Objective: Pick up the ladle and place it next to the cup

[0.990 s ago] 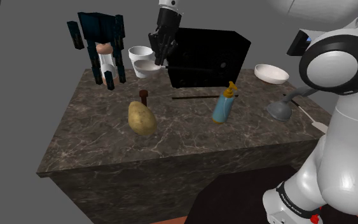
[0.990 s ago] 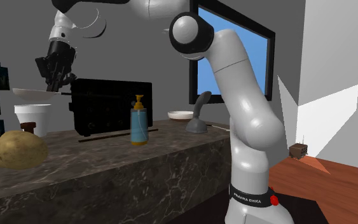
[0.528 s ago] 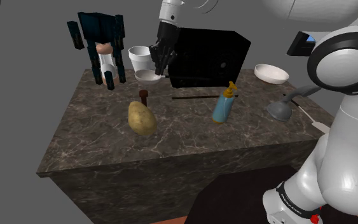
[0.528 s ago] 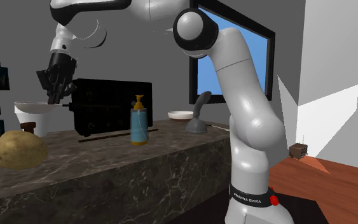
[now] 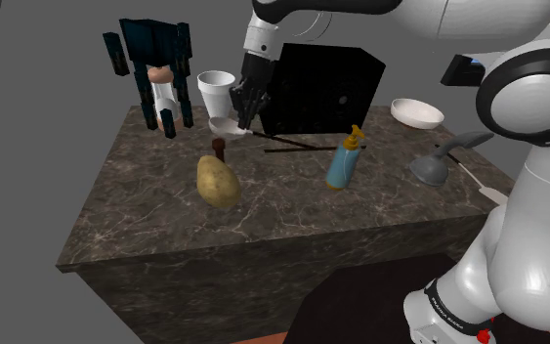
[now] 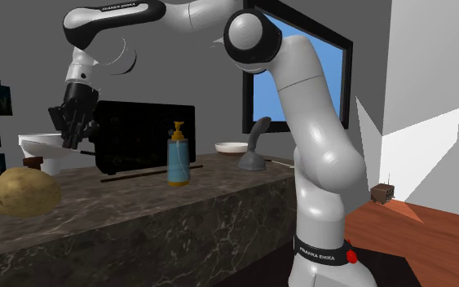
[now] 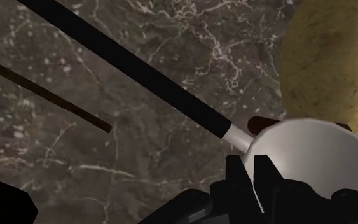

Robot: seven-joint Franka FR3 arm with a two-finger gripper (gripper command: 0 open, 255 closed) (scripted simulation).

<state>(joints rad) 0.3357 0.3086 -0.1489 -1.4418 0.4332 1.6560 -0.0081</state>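
Lower now: gripper [image 5: 241, 115] clasps empty ladle [image 5: 226, 125] by rim, beside cup [image 5: 215, 91].

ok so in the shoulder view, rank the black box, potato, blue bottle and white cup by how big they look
1. black box, clearly largest
2. potato
3. blue bottle and white cup look about alike; the cup stands farther back, so no ranking between them

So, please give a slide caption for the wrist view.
Black fingers clasp the white ladle over the marbled counter, close to a potato.
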